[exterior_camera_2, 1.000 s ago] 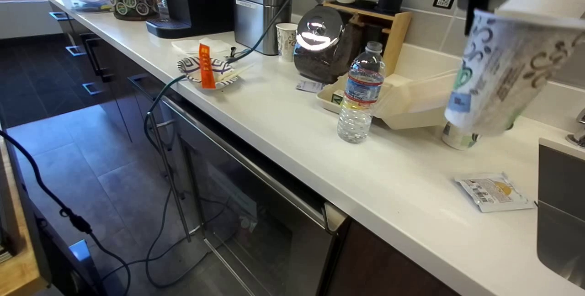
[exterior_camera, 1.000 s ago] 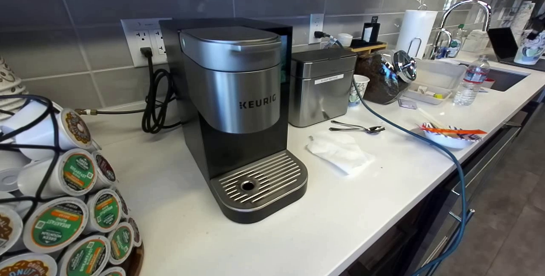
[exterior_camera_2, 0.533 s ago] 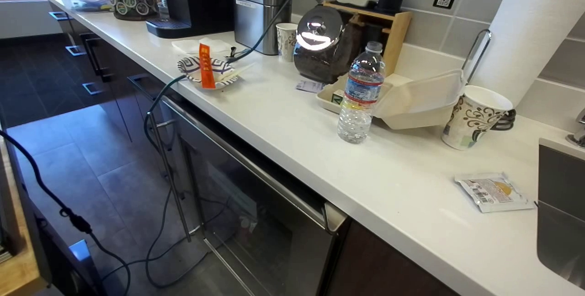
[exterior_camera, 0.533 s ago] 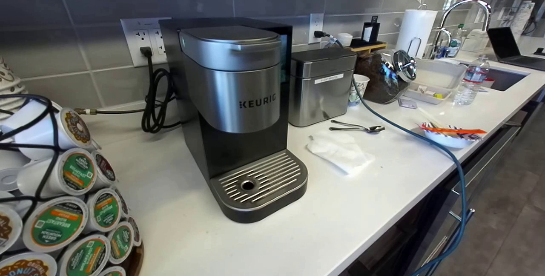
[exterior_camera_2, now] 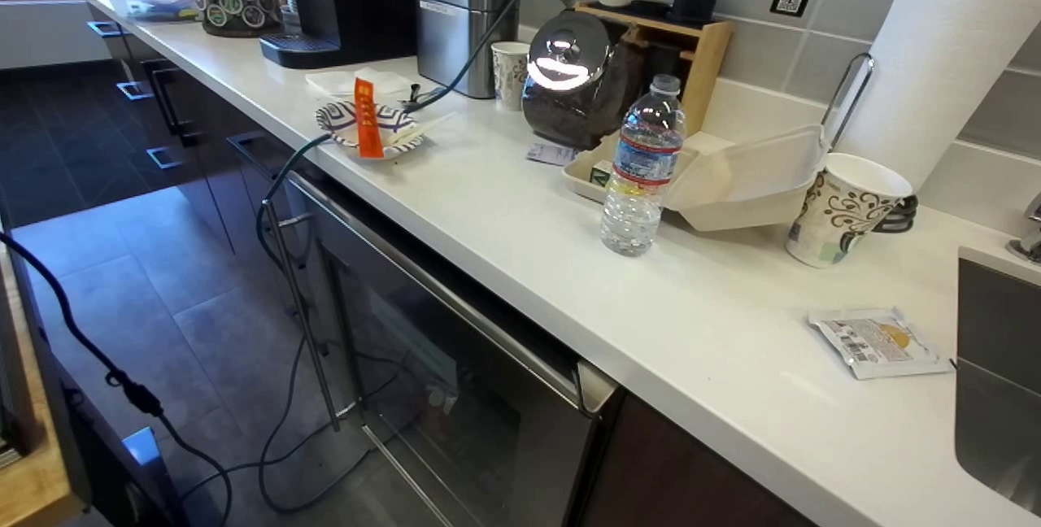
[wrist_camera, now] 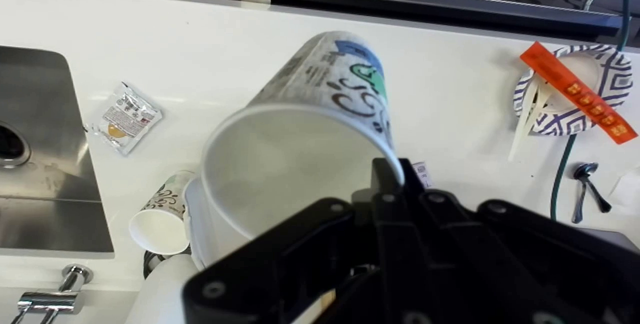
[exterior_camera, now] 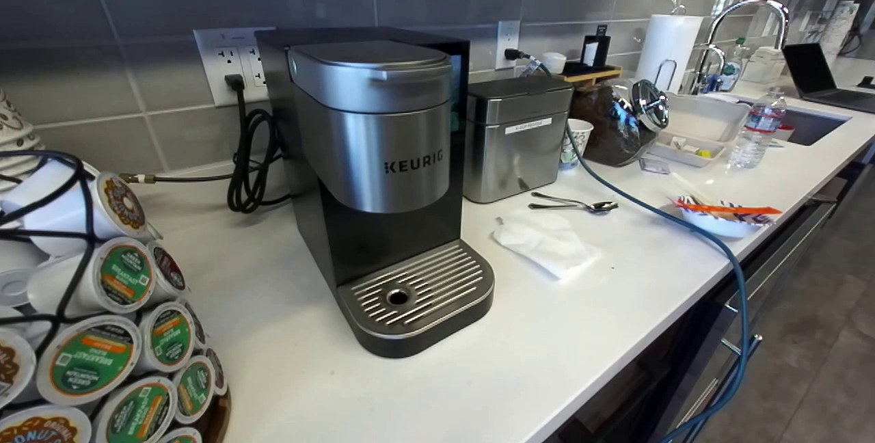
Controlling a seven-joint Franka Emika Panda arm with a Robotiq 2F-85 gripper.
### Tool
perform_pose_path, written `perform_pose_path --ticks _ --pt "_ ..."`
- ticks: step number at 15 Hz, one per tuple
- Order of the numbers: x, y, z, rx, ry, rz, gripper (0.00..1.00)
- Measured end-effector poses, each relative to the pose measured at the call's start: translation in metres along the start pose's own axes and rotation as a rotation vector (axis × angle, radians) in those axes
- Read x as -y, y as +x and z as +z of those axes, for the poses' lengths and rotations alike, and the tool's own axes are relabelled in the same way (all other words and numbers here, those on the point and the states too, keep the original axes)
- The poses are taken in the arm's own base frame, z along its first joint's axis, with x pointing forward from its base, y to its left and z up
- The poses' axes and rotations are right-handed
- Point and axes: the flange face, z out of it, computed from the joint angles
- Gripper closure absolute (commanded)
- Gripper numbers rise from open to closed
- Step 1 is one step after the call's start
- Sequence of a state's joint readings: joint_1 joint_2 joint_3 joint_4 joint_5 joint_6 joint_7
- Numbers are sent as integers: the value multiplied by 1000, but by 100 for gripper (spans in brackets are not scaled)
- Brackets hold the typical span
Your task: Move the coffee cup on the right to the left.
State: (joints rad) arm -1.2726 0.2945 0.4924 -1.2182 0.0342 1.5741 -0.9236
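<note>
Wrist view and both exterior views show one long white counter (exterior_camera_2: pixel 504 210); left and right follow the exterior views. The coffee machine (exterior_camera: pixel 389 156) stands toward the left and the paper roll (exterior_camera_2: pixel 935 55) toward the right, the roll no longer screened as it was a second ago. Between them sits the dark jar (exterior_camera_2: pixel 569 80). The gripper (wrist_camera: pixel 398 179) pinches the rim of the coffee cup (wrist_camera: pixel 310 134), one jaw inside and one outside. Raised clear of the counter, the cup has shifted leftward from in front of the roll; only its base, apparently sloping, shows, higher than the jar, at the top of an exterior view, its depth in the scene uncertain. The latest shift is smaller than the preceding one. Interpretation: lifting is complete, the leftward carry is under way, and setting down remains. A second cup (exterior_camera_2: pixel 846 206), near the roll, stands unmoved. A small packet (exterior_camera_2: pixel 882 341) lies at the right, likewise undisturbed.
</note>
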Motion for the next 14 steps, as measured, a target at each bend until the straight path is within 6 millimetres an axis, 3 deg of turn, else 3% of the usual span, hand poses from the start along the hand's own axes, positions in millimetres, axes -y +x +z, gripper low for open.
perform_pose_path --ticks 3,6,9,14 --pt "15 11 5 -5 19 -91 99" --pt "53 15 -7 -56 50 -255 99" --pt "91 -4 -31 -148 74 -368 99" --pt "160 -59 -59 -279 148 -509 99"
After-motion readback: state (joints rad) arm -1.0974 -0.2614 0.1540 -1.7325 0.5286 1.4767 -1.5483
